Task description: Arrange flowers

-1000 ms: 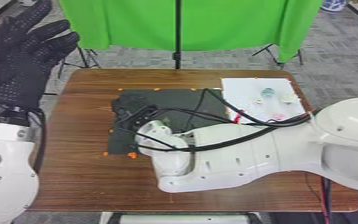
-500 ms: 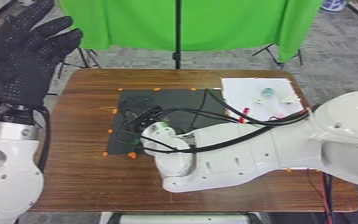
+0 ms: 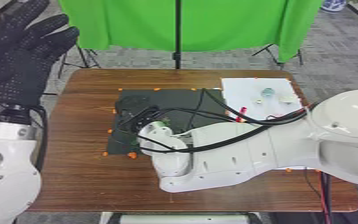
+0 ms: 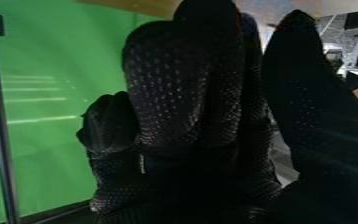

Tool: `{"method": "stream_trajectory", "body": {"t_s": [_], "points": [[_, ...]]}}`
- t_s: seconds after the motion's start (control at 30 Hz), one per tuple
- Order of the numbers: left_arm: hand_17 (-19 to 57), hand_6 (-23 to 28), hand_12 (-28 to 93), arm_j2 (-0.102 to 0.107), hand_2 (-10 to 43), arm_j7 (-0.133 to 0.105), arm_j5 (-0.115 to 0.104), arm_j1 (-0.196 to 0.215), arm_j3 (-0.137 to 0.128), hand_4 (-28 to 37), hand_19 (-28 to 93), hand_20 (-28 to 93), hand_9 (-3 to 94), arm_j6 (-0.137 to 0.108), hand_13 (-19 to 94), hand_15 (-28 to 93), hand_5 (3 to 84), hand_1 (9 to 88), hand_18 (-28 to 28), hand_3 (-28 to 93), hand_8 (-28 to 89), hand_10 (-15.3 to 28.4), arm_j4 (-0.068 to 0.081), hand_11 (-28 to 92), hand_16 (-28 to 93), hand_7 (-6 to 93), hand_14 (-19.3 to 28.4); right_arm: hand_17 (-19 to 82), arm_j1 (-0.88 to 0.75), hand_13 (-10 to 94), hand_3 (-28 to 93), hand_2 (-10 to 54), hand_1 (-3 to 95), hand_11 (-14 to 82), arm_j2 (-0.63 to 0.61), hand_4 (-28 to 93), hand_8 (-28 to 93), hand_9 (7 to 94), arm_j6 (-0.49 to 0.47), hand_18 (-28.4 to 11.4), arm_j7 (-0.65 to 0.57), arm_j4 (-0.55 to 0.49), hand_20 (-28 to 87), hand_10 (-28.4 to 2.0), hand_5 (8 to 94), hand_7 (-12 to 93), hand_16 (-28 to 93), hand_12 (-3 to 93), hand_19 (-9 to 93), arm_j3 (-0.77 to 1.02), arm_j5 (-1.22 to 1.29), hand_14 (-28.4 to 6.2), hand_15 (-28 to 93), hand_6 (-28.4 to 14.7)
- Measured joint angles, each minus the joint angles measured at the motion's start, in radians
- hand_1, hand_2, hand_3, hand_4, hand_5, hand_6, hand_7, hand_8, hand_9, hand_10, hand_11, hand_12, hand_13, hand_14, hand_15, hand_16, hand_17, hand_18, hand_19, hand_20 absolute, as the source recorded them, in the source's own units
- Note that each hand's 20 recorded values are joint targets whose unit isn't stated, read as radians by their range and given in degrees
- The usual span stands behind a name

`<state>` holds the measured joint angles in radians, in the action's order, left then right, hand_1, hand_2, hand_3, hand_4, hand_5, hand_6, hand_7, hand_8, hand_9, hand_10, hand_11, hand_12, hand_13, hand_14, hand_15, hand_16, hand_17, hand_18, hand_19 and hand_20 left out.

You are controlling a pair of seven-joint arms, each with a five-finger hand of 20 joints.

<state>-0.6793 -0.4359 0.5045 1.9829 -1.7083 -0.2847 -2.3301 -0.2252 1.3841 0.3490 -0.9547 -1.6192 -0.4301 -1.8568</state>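
In the head view my left hand (image 3: pixel 20 67) is raised at the left edge, fingers spread and empty. My right hand (image 3: pixel 133 106) is over the dark mat (image 3: pixel 122 145), partly hidden by its cables and wrist. A small green piece (image 3: pixel 165 121) shows beside that wrist. In the right wrist view my right hand (image 4: pixel 171 95) has mostly curled fingers, the thumb apart from them, and no flower is visible between them. Small flower pieces lie on the white sheet (image 3: pixel 238 87): a teal one (image 3: pixel 267 92), a pale one (image 3: pixel 258 101) and a cream one (image 3: pixel 288 99).
A red object (image 3: pixel 240 114) lies at the sheet's lower left, close to the arm's black cables. My right forearm (image 3: pixel 229 152) spans the table (image 3: pixel 87 175) from the right. Orange marks (image 3: pixel 132 155) dot the mat's border. A green curtain (image 3: pixel 229 25) hangs behind.
My right hand barely moved over the mat. The green piece beside the wrist stayed in sight. The left hand shifted slightly.
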Motion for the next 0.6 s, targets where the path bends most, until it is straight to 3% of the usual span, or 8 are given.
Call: {"method": "stream_trajectory", "body": {"t_s": [0.37, 0.43, 0.5, 0.57, 0.6], "points": [[-6.8, 8.4, 11, -0.003, 8.5, 0.007, 0.000, 0.004, -0.001, -28.3, 65, 6, 30.5, 0.000, 23, 45, 33.0, 19.5, 26.1, 77, -10, 19.6, 0.000, 25, -8, 14.4, 26.5, 48, -0.006, 86, 66, -9.5, 43.7, 30.1, -0.001, -28, -6, 91.7, -0.005, -18.5, 0.007, -0.002, 34, -7.7, 72.5, 16, 19, 17.9, 93, 0.015, 0.008, -3.9, 57, 3.5], [-6.8, 8.5, 11, -0.011, 8.5, 0.028, 0.003, 0.004, -0.008, -28.3, 65, 6, 30.5, 0.001, 23, 45, 33.0, 19.5, 26.1, 77, -10, 19.6, 0.000, 25, -8, 14.2, 26.6, 48, -0.016, 86, 68, -9.5, 42.0, 30.2, -0.008, -28, -7, 91.3, -0.006, -18.6, 0.013, -0.008, 34, -7.9, 72.2, 16, 19, 18.0, 93, 0.039, 0.008, -4.0, 57, 3.3], [-6.8, 8.5, 11, -0.026, 8.5, 0.073, 0.007, 0.011, -0.031, -28.3, 65, 6, 30.5, 0.002, 23, 45, 33.1, 19.5, 26.1, 77, -10, 19.6, -0.002, 25, -8, 14.2, 26.6, 48, -0.039, 86, 70, -9.5, 40.5, 30.2, -0.024, -28, -11, 90.8, -0.008, -18.8, 0.026, -0.019, 33, -8.0, 71.4, 16, 19, 17.9, 93, 0.085, 0.007, -4.2, 57, 3.2], [-6.8, 8.4, 11, -0.047, 8.5, 0.120, 0.011, 0.034, -0.074, -28.3, 65, 6, 30.5, 0.002, 23, 45, 33.1, 19.5, 26.1, 77, -10, 19.6, -0.013, 25, -8, 14.3, 26.6, 47, -0.060, 84, 71, -9.5, 39.0, 30.1, -0.044, -28, -13, 89.1, -0.008, -19.0, 0.040, -0.037, 32, -8.6, 69.6, 16, 19, 17.9, 93, 0.126, 0.004, -4.8, 57, 2.3], [-6.8, 8.4, 11, -0.057, 8.5, 0.132, 0.013, 0.053, -0.099, -28.3, 65, 6, 30.5, 0.001, 23, 46, 33.1, 19.5, 26.2, 77, -10, 19.6, -0.020, 25, -8, 14.3, 26.7, 46, -0.065, 84, 71, -9.5, 38.6, 30.3, -0.055, -28, -13, 87.8, -0.008, -19.1, 0.046, -0.048, 31, -8.7, 68.5, 16, 19, 17.7, 93, 0.138, 0.001, -5.0, 57, 1.8]]}}
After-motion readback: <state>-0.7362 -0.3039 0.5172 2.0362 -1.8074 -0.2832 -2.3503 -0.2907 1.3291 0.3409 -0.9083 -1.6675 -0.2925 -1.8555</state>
